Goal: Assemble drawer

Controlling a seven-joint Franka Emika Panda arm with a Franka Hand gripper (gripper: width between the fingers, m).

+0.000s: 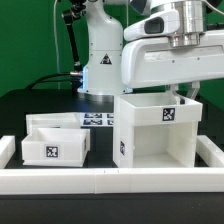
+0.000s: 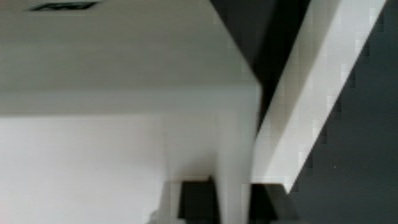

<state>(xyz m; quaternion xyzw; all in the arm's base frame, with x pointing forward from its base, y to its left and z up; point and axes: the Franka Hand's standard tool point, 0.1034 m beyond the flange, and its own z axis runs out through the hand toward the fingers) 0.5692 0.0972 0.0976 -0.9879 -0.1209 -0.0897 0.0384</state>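
A white, open-fronted cube housing stands on a black worktop. The robot's tool reaches down onto the housing's top rim, on the side toward the exterior view's right. The wrist view shows its two dark fingers narrowly parted, pressed against both faces of one thin housing wall and gripping it. Two shallow trays sit just beside the housing, toward the exterior view's left.

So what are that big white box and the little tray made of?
Cube housing: probably white plastic, matte; smooth uniform faces, crisp edges. Tray: seemingly the same plastic, thin even walls. Their black-and-white tags look like printed stickers.
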